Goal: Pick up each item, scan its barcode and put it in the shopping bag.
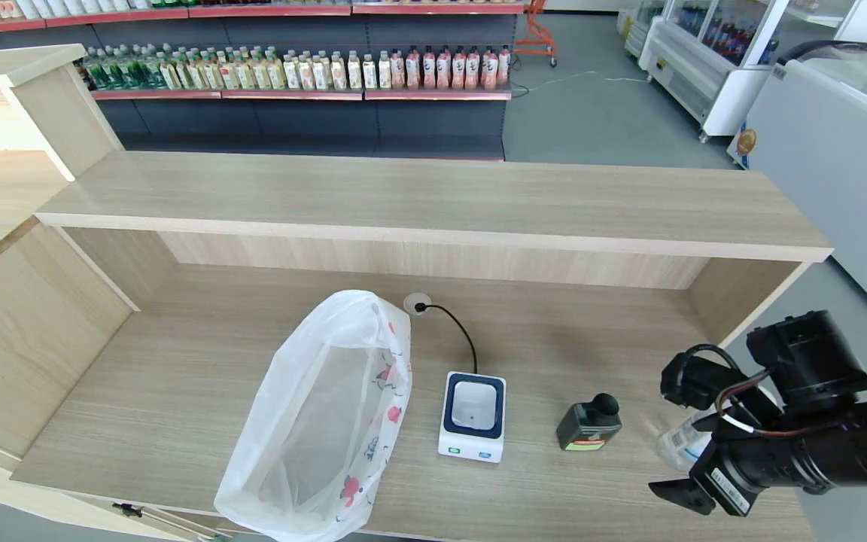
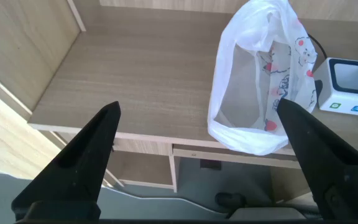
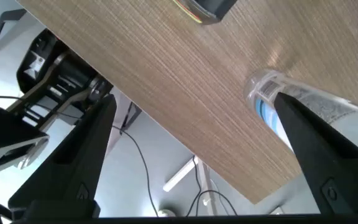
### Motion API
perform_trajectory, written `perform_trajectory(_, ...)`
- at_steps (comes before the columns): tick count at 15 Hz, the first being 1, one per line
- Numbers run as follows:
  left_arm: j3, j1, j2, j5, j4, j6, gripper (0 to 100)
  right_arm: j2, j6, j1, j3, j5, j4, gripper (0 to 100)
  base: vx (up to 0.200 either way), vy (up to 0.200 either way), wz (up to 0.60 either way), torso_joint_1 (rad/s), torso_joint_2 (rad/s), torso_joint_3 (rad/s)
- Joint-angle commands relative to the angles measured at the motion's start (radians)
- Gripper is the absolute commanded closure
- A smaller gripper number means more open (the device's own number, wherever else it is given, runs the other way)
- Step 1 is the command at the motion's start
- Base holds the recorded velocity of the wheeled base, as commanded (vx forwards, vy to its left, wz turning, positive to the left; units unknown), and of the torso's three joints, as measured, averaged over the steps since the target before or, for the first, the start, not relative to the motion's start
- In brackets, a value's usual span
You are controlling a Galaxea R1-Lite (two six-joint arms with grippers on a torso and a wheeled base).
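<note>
Clear plastic marks the item nearest a hand: a see-through bottle (image 1: 676, 444) at the lower right of the head view, near the front edge of the counter (image 1: 177, 361) and partly hidden behind the right gripper (image 1: 685, 482). In the right wrist view that gripper (image 3: 194, 102) has its fingers spread wide with nothing between them. The bottle (image 3: 303, 109) sits just beside one finger (image 3: 322, 162) rather than in the gap, so the gripper would probably need a sideways shift to straddle it before closing. Its base end shows in the wrist view and its body runs away under the finger; whether it stands or lies I cannot tell for sure. A dark bottle (image 1: 588, 426) sits just left of it in the head view, between it and the scanner (image 1: 473, 415) at centre, and the bag (image 1: 328, 421) lies open left of the scanner. The left gripper (image 2: 199, 106), fingers also apart and empty, hangs off the counter's front edge near the bag (image 2: 253, 74), well apart from both bottles — the right arm is plainly the nearer one for this pick.
</note>
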Motion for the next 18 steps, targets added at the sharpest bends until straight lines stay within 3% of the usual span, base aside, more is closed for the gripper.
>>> perform_trajectory(1, 0.000, 0.000, 0.000, -0.001, 0.000, 0.000, 0, 0.124, -0.030, 0.028, -0.007, 0.000, -0.069, 0, 0.000, 0.000, 0.00, 0.000, 0.00, 0.000)
perform_trajectory(8, 0.000, 0.000, 0.000, -0.001, 0.000, 0.000, 0, 0.332, -0.082, 0.054, -0.055, 0.000, -0.310, 0, 0.000, 0.000, 0.00, 0.000, 0.00, 0.000)
perform_trajectory(16, 0.000, 0.000, 0.000, 0.000, 0.000, 0.000, 0, 0.457, -0.082, 0.088, -0.178, 0.008, -0.337, 0, 0.000, 0.000, 0.00, 0.000, 0.00, 0.000)
perform_trajectory(17, 0.000, 0.000, 0.000, 0.000, 0.000, 0.000, 0, 0.458, -0.081, 0.091, -0.187, 0.009, -0.337, 100, 0.000, 0.000, 0.00, 0.000, 0.00, 0.000)
perform_trajectory(18, 0.000, 0.000, 0.000, 0.000, 0.000, 0.000, 0, 0.470, -0.081, 0.095, -0.193, 0.008, -0.337, 100, 0.000, 0.000, 0.00, 0.000, 0.00, 0.000)
